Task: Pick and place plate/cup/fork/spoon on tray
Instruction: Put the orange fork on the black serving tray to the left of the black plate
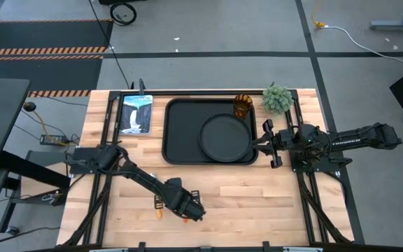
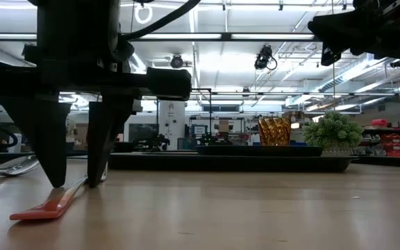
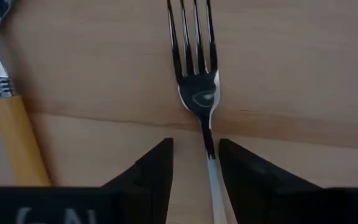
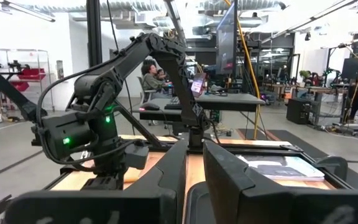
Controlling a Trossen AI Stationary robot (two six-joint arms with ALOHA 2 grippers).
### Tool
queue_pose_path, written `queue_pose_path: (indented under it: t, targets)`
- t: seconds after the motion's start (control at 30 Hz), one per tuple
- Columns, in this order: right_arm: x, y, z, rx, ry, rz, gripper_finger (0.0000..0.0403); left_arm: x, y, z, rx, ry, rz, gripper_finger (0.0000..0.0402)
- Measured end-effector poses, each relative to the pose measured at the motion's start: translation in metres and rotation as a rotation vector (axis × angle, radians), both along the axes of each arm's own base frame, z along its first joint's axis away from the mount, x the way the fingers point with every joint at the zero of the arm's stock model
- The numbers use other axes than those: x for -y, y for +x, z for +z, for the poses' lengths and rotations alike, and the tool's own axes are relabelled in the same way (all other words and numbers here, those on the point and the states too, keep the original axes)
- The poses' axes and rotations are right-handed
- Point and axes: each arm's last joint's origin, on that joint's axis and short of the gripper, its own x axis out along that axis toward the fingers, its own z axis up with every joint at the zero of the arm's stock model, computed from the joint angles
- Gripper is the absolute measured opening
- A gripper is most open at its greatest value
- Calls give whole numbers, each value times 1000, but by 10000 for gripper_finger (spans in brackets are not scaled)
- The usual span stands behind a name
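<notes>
Slim steel fork (image 3: 197,81), neck between spread left end effector (image 3: 194,171) fingers, on woodgrain table (image 3: 291,74).

The tray's (image 1: 187,133) left half is bare; its right half is filled by the plate (image 1: 224,136), and the cup (image 1: 243,105) blocks the upper right corner. A plant (image 1: 278,99) stands just right of the cup, off the tray. The right gripper (image 1: 266,144) hangs at the tray's right edge, closing that side. Below the tray, the wood at centre and lower right lies open. At lower left, the left gripper (image 1: 191,210) straddles the fork (image 3: 197,87), with the spoon (image 3: 5,106) close beside.
</notes>
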Motion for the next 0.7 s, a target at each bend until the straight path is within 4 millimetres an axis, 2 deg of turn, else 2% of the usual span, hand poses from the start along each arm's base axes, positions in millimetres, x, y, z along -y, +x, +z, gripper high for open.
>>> queue_pose_path:
  t: [0.27,0.7]
  targets:
    - [0,0,0,2,0,5,64,1,1,0,5,-12,-7,109]
    - [0,0,0,3,0,5,64,1,1,-1,-9,-28,-40,11]
